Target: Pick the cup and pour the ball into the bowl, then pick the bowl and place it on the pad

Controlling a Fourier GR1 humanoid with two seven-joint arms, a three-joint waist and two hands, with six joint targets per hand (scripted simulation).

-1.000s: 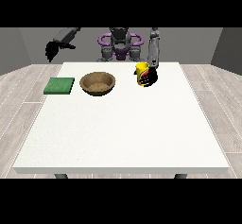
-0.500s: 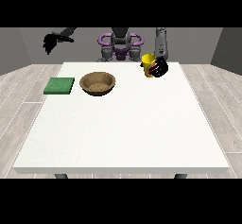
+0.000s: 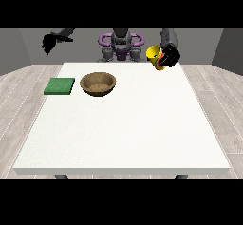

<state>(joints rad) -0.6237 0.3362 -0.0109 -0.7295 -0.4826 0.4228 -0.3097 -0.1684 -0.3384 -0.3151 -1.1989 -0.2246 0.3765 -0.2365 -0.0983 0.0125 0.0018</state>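
Hanging idle at the view's left, one hand (image 3: pixel 49 42) holds nothing; the green pad (image 3: pixel 60 86) and bowl (image 3: pixel 98 83) wait on the surface (image 3: pixel 123 129). Rightward, the other hand (image 3: pixel 169 57) clasps the tilted yellow cup (image 3: pixel 154 55): it should travel over the bowl before tipping further.

Light was even and soft. The white table (image 3: pixel 123 124) was bright without glare. The wooden bowl (image 3: pixel 98 83) cast only a faint shadow beneath it. The back wall (image 3: pixel 19 48) stayed dim grey.
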